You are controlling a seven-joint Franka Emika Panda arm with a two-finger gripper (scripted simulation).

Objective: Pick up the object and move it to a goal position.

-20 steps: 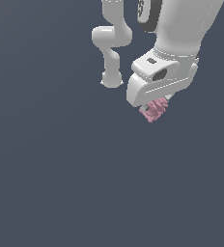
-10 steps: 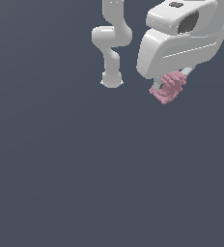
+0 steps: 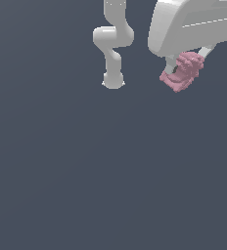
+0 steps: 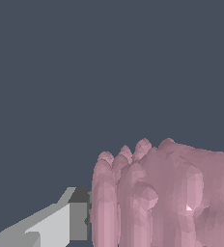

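The jaws were closed on the object (image 3: 183,72), one on each of its sides. In the exterior view a pale finger (image 3: 170,64) stood against the object's side toward that view's left, and a second pale finger (image 3: 206,51) ran along its upper side toward that view's right. The gripper (image 3: 186,66) thus held the object between its fingertips, with the lumpy pink mass hanging out below the white hand housing (image 3: 193,27).

In the wrist view the object (image 4: 167,198) filled the near field as a cluster of rounded ridges. One finger (image 4: 61,224), light grey with a darker pad end, touched the object's flank; the opposite finger was hidden behind the object in that view.

The object was dusty pink, bumpy and ridged, and narrower than the hand housing above it. It hung in the upper part of the exterior view, toward that view's right.

The arm's base column (image 3: 113,44) stood well apart from the object, toward the exterior view's left. The tabletop (image 3: 86,171) appeared as a uniform dark grey-blue plane; whether the object touched it could not be told from these views.
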